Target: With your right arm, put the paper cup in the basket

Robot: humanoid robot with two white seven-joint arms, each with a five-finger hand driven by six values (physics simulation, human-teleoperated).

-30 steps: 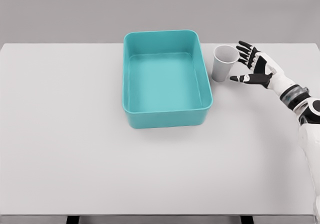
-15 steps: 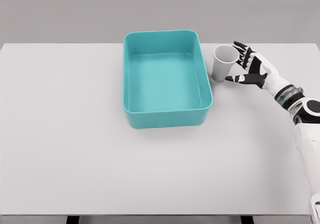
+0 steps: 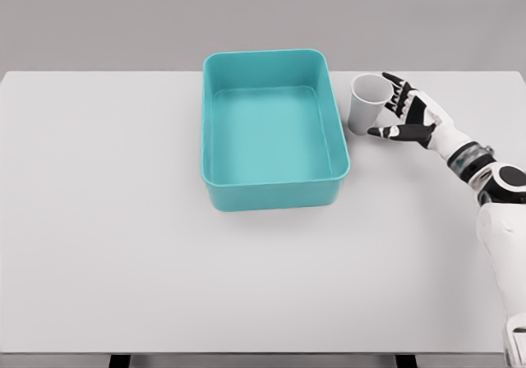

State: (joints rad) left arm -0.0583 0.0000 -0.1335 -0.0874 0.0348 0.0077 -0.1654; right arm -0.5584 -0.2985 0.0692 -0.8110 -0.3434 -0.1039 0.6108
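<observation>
We note one tapered white paper cup (image 3: 367, 103) upright on the matte bench (image 3: 107, 220), just right of one smooth teal rectangular basket (image 3: 274, 195). Our right hand (image 3: 404, 117) sits spread beside the cup, fingers uncurled; contact unclear.

The basket (image 3: 274, 130) is plain teal, inside and out. Just to its right stands a white paper cup (image 3: 366, 103), unpatterned. Beside the cup, the right hand (image 3: 405, 115) is white with black fingers. The table (image 3: 123, 245) under the basket is pale grey-white.
</observation>
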